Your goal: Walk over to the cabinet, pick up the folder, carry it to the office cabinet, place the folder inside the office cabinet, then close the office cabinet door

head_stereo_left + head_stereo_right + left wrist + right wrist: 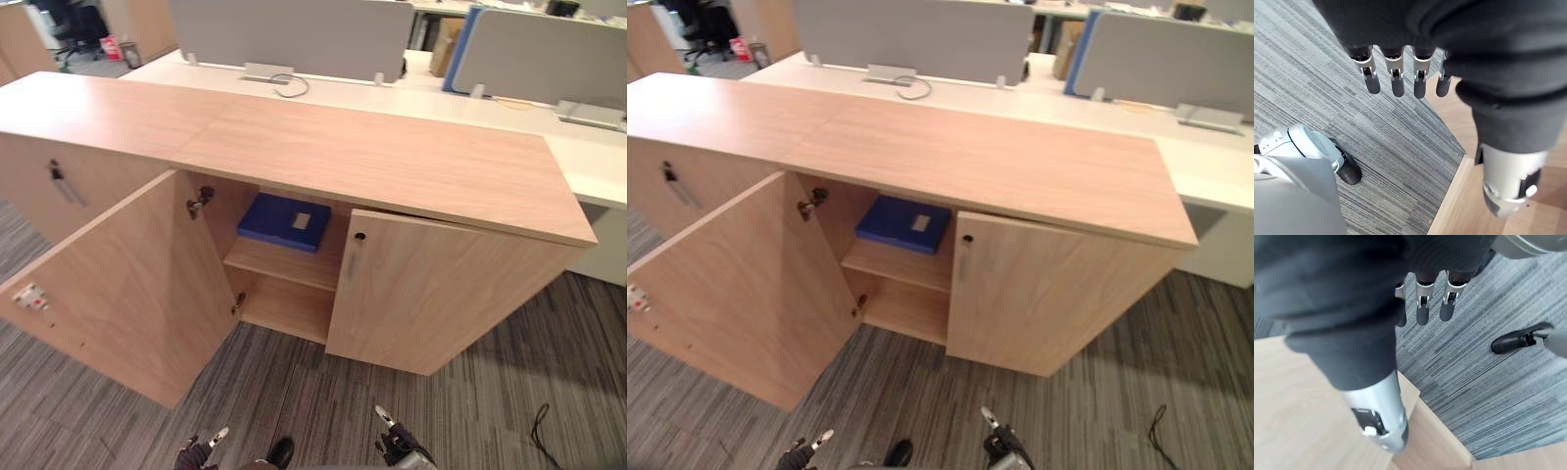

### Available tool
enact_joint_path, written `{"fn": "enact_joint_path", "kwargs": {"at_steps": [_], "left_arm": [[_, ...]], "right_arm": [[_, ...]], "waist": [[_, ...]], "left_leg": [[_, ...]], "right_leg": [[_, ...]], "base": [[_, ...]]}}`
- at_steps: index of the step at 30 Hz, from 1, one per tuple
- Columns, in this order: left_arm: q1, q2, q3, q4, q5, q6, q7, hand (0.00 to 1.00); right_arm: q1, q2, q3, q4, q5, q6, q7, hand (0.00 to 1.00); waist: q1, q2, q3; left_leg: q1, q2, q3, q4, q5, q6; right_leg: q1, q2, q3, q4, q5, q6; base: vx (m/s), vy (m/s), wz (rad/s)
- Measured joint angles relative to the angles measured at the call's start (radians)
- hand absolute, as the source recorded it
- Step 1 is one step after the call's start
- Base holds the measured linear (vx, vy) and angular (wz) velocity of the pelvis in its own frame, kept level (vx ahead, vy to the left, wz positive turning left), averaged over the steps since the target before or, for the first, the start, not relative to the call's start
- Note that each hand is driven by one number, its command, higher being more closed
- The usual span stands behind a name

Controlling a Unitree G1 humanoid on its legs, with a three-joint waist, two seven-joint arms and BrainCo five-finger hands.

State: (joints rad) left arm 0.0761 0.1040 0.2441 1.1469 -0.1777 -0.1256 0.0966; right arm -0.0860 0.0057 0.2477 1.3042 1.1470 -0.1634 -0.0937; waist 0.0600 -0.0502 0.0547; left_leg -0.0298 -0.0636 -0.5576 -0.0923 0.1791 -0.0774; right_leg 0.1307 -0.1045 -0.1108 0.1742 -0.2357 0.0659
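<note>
A blue folder (285, 221) lies flat on the upper shelf inside the low wooden office cabinet (392, 157). The cabinet's left door (127, 279) stands swung wide open toward me; its right door (431, 289) is nearly closed. My left hand (201, 450) hangs low at the bottom of the eye views, well short of the cabinet. In its wrist view the left hand's fingers (1396, 73) are straight and hold nothing. My right hand (397, 446) hangs low to the right, its fingers (1422, 306) also straight and empty above the carpet.
Grey striped carpet (490, 392) lies between me and the cabinet. A second cabinet (69, 147) adjoins on the left with its door shut. White desks (588, 157) with grey divider panels (294, 34) stand behind the cabinet.
</note>
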Motion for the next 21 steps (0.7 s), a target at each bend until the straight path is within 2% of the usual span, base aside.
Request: {"fn": "enact_joint_path", "kwargs": {"at_steps": [3, 6, 7, 8, 9, 10, 11, 12, 13, 15, 16, 17, 18, 19, 21], "left_arm": [[-0.004, -0.006, 0.020, 0.000, -0.053, 0.000, 0.000, 0.00], [-0.039, -0.027, 0.038, -0.011, -0.162, 0.001, 0.000, 0.00], [-0.048, -0.034, 0.052, -0.052, -0.195, -0.003, -0.005, 0.00], [-0.049, -0.046, 0.070, -0.085, -0.240, -0.009, -0.004, 0.00], [-0.040, -0.053, 0.077, -0.100, -0.265, -0.012, -0.003, 0.00], [-0.013, -0.061, 0.076, -0.131, -0.311, -0.020, -0.005, 0.00], [0.003, -0.061, 0.067, -0.168, -0.350, -0.022, -0.006, 0.00], [0.005, -0.061, 0.064, -0.174, -0.355, -0.023, -0.006, 0.00], [0.028, -0.069, 0.042, -0.243, -0.413, -0.026, -0.009, 0.00], [0.061, -0.093, 0.042, -0.323, -0.477, -0.033, -0.013, 0.00], [0.080, -0.111, 0.042, -0.365, -0.507, -0.035, -0.016, 0.00], [0.085, -0.120, 0.042, -0.387, -0.524, -0.035, -0.018, 0.00], [0.097, -0.140, 0.051, -0.425, -0.553, -0.035, -0.024, 0.00], [0.116, -0.156, 0.054, -0.452, -0.581, -0.036, -0.027, 0.00], [0.125, -0.158, 0.051, -0.483, -0.630, -0.035, -0.030, 0.00]], "right_arm": [[-0.002, 0.005, 0.052, 0.000, -0.051, -0.001, -0.019, 0.00], [-0.010, 0.013, 0.064, -0.017, -0.111, -0.007, -0.027, 0.00], [-0.018, 0.017, 0.046, -0.017, -0.122, -0.010, -0.027, 0.00], [-0.025, 0.017, 0.011, -0.018, -0.148, -0.010, -0.027, 0.00], [-0.027, 0.016, -0.015, -0.019, -0.154, -0.010, -0.027, 0.00], [-0.022, 0.018, -0.070, -0.035, -0.172, -0.009, -0.028, 0.00], [-0.011, 0.028, -0.120, -0.049, -0.192, -0.008, -0.028, 0.00], [-0.008, 0.029, -0.130, -0.052, -0.192, -0.008, -0.028, 0.00], [0.004, 0.039, -0.191, -0.072, -0.215, -0.006, -0.028, 0.00], [0.023, 0.049, -0.232, -0.108, -0.228, 0.001, -0.026, 0.00], [0.041, 0.054, -0.269, -0.135, -0.228, 0.006, -0.025, 0.00], [0.047, 0.058, -0.287, -0.140, -0.229, 0.007, -0.024, 0.00], [0.055, 0.068, -0.333, -0.148, -0.231, 0.012, -0.024, 0.00], [0.063, 0.068, -0.367, -0.165, -0.237, 0.018, -0.024, 0.00], [0.086, 0.069, -0.422, -0.184, -0.266, 0.034, -0.019, 0.00]], "waist": [[0.008, -0.009, 0.010], [-0.014, -0.037, 0.038], [-0.019, -0.045, 0.064], [-0.010, -0.034, 0.087], [-0.008, -0.026, 0.095], [-0.005, -0.012, 0.106], [-0.004, -0.025, 0.107], [-0.004, -0.026, 0.107], [-0.003, -0.033, 0.104], [-0.004, -0.030, 0.099], [-0.008, -0.031, 0.081], [-0.011, -0.034, 0.071], [-0.012, -0.036, 0.062], [-0.010, -0.021, 0.055], [-0.014, -0.029, 0.044]], "left_leg": [[-0.014, 0.014, 0.026, 0.000, -0.019, 0.004], [-0.075, 0.036, 0.179, 0.049, -0.039, 0.016], [-0.153, 0.050, 0.313, 0.177, -0.065, 0.046], [-0.240, 0.088, 0.474, 0.368, -0.117, 0.097], [-0.266, 0.113, 0.541, 0.445, -0.142, 0.110], [-0.276, 0.123, 0.583, 0.496, -0.173, 0.089], [-0.276, 0.090, 0.568, 0.476, -0.171, 0.101], [-0.276, 0.083, 0.565, 0.468, -0.170, 0.103], [-0.257, 0.045, 0.564, 0.389, -0.151, 0.116], [-0.219, 0.002, 0.577, 0.279, -0.133, 0.113], [-0.195, -0.025, 0.591, 0.197, -0.130, 0.112], [-0.177, -0.037, 0.605, 0.157, -0.130, 0.111], [-0.167, -0.049, 0.631, 0.129, -0.114, 0.130], [-0.122, -0.061, 0.628, 0.060, -0.059, 0.126], [-0.080, -0.083, 0.620, -0.002, -0.003, 0.137]], "right_leg": [[0.008, 0.006, -0.028, -0.009, 0.009, -0.006], [0.025, -0.001, -0.138, -0.024, 0.010, -0.007], [0.031, -0.006, -0.192, -0.013, 0.010, -0.008], [0.041, -0.006, -0.228, 0.006, 0.008, -0.010], [0.048, 0.000, -0.236, 0.015, 0.005, -0.009], [0.060, 0.010, -0.236, 0.032, -0.013, -0.005], [0.056, -0.009, -0.233, 0.039, -0.015, -0.007], [0.055, -0.013, -0.233, 0.039, -0.015, -0.007], [0.045, -0.044, -0.224, 0.033, -0.022, -0.017], [0.044, -0.059, -0.188, -0.012, -0.048, -0.042], [0.046, -0.073, -0.185, -0.039, -0.064, -0.027], [0.047, -0.082, -0.186, -0.051, -0.070, -0.029], [0.047, -0.106, -0.195, -0.050, -0.073, -0.031], [0.062, -0.111, -0.201, -0.038, -0.074, -0.029], [0.093, -0.120, -0.202, -0.046, -0.058, -0.016]], "base": [[-0.06, -0.056, 0.28], [-0.08, -0.017, 1.04], [-0.03, 0.027, 1.10], [-0.01, 0.044, 0.91], [0.06, 0.071, 0.58], [0.10, 0.098, 0.53], [0.12, 0.148, 0.49], [0.09, 0.164, 0.63], [0.05, 0.152, 0.49], [0.01, 0.067, 0.52], [0.03, 0.022, 0.49], [0.07, 0.055, 0.59], [0.07, 0.048, 0.41], [0.08, 0.039, 0.32], [0.08, 0.005, 0.30]]}}
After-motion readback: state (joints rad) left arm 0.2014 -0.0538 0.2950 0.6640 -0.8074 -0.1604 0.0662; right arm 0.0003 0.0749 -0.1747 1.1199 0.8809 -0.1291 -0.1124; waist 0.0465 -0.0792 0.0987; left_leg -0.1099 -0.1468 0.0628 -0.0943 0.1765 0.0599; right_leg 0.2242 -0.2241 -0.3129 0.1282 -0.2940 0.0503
